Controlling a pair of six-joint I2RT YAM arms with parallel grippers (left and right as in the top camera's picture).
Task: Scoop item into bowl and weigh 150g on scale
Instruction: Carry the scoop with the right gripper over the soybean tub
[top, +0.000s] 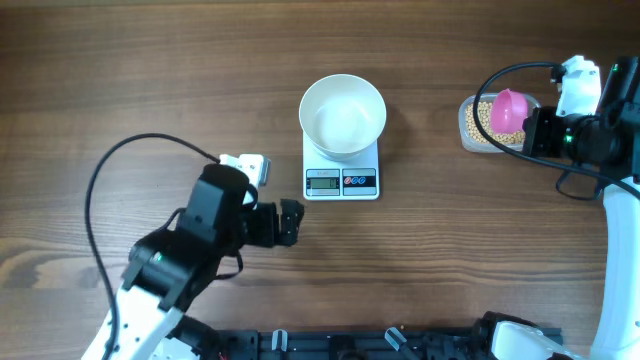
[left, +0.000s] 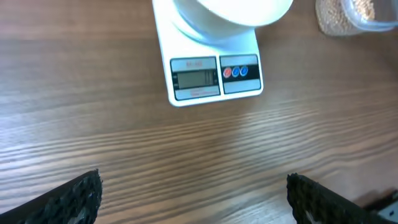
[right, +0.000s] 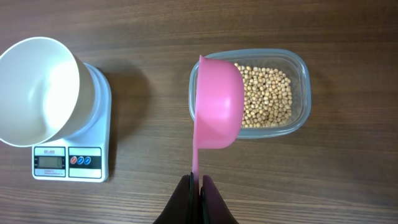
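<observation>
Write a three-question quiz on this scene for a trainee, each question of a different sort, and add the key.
1. True or false: the bowl sits on the scale.
2. Which thing is the right gripper shut on? A) the handle of the pink scoop B) the rim of the bowl C) nothing at all
3. Fill in: the beans lie in a clear plastic ____.
Key: 1 true; 2 A; 3 tub.
</observation>
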